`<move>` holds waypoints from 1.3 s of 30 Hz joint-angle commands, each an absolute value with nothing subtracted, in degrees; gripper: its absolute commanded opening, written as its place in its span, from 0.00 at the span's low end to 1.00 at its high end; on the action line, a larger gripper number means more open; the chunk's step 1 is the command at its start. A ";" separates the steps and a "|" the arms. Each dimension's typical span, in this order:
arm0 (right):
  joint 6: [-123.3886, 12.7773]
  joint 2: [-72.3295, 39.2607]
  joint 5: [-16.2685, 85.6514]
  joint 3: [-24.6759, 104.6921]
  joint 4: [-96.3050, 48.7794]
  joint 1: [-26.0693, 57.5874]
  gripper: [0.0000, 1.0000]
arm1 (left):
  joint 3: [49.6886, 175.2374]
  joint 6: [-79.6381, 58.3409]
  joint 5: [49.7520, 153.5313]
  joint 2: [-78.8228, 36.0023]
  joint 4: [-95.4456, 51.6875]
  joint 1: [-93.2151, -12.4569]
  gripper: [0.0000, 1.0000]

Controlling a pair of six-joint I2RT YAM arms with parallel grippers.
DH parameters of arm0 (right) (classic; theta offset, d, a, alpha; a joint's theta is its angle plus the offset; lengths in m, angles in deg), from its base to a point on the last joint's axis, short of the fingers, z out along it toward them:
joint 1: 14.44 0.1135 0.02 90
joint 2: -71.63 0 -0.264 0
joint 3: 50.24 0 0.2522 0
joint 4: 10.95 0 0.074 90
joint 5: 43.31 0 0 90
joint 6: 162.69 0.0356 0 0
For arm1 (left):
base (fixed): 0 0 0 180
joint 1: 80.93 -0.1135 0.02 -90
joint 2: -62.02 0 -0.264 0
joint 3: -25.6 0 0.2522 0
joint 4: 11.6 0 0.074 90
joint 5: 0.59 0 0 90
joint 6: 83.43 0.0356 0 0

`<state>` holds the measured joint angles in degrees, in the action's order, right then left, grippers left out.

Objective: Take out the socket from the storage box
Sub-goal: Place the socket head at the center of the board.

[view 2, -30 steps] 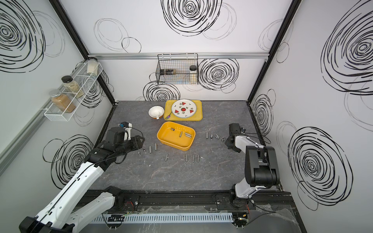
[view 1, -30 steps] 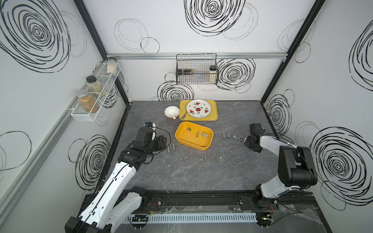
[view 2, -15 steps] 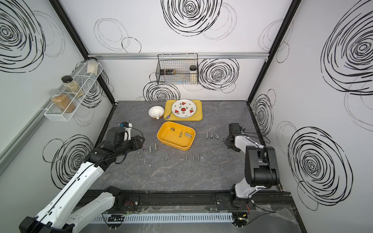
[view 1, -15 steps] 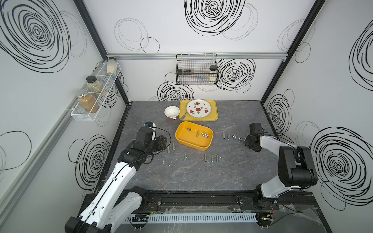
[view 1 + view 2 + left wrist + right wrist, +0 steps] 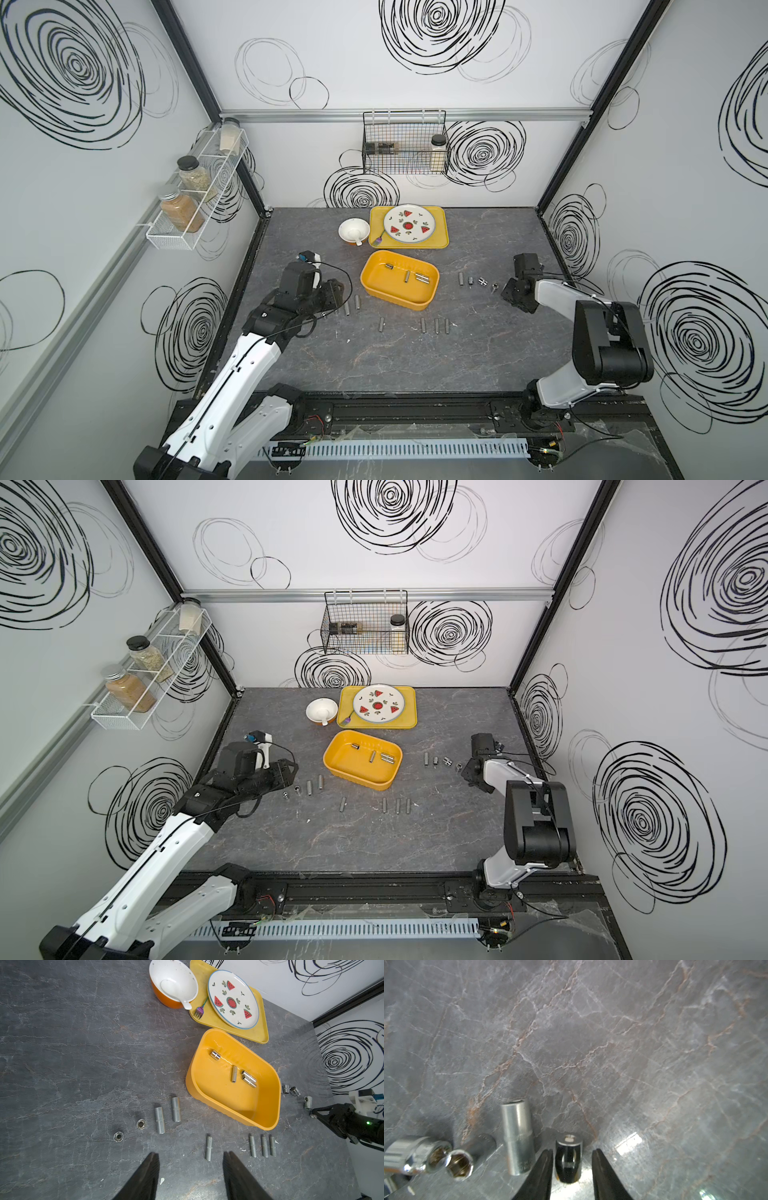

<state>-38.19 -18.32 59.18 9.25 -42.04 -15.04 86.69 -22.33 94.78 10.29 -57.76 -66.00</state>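
Observation:
The storage box (image 5: 374,286) (image 5: 338,766) (image 5: 207,1093), a deep yellow-orange tub, sits mid-table with several metal sockets (image 5: 407,276) (image 5: 234,1073) lying inside. My right gripper (image 5: 572,1150) (image 5: 503,289) is open and low over the table to the right of the box. A short dark socket (image 5: 568,1159) stands between its fingers with a gap on each side. More sockets (image 5: 517,1136) lie beside it. My left gripper (image 5: 191,1154) (image 5: 332,293) is open and empty, left of the box above loose sockets (image 5: 159,1120).
A row of sockets (image 5: 436,325) lies in front of the box. Behind it are a flat yellow tray (image 5: 440,237) with a watermelon plate (image 5: 409,223) and an orange bowl (image 5: 354,232). A wire basket (image 5: 405,143) hangs on the back wall, a jar shelf (image 5: 195,195) on the left.
My right gripper's jaws have parted a little around the short socket. Both arms otherwise stay where they were.

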 commanded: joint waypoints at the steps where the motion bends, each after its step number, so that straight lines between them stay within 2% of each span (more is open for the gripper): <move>1: -38.32 -16.92 58.90 9.48 -41.85 -15.25 0.37 | 86.20 -21.54 95.21 10.21 -55.36 -66.08 0.57; 9: -38.65 -13.90 58.15 9.01 -41.96 -15.28 0.37 | 86.12 -21.57 95.18 9.58 -55.27 -66.08 0.57; 15: -39.53 -5.39 53.34 6.40 -40.03 -15.24 0.37 | 86.67 -20.80 96.28 7.06 -55.11 -65.73 0.57; 18: -40.43 0.77 47.81 3.42 -37.06 -14.98 0.37 | 89.33 -21.19 95.62 4.58 -55.37 -61.76 0.55; 20: -40.66 4.70 45.98 1.92 -36.15 -14.09 0.37 | 92.16 -24.00 89.89 2.28 -54.86 -56.05 0.56; 23: -40.87 8.55 46.08 0.77 -37.02 -12.21 0.37 | 97.07 -26.86 82.34 -4.83 -53.62 -48.73 0.59; 27: -41.14 12.37 44.61 -0.91 -36.86 -9.65 0.37 | 105.07 -29.80 79.43 -17.44 -54.31 -47.17 0.59; 32: -40.96 13.80 41.40 -1.43 -36.36 -9.08 0.37 | 115.45 -28.24 76.19 -34.37 -54.02 -47.24 0.59; 35: -40.88 13.80 39.98 -1.44 -36.19 -9.00 0.37 | 118.62 -22.78 83.61 -41.69 -51.24 -49.10 0.62; 39: -40.26 13.49 37.86 -2.36 -34.86 -9.04 0.38 | 120.38 -19.59 82.04 -47.51 -47.96 -51.26 0.64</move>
<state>-40.31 13.13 40.32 -1.37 -36.42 -9.32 118.08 -23.67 81.51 -45.75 -51.19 -49.30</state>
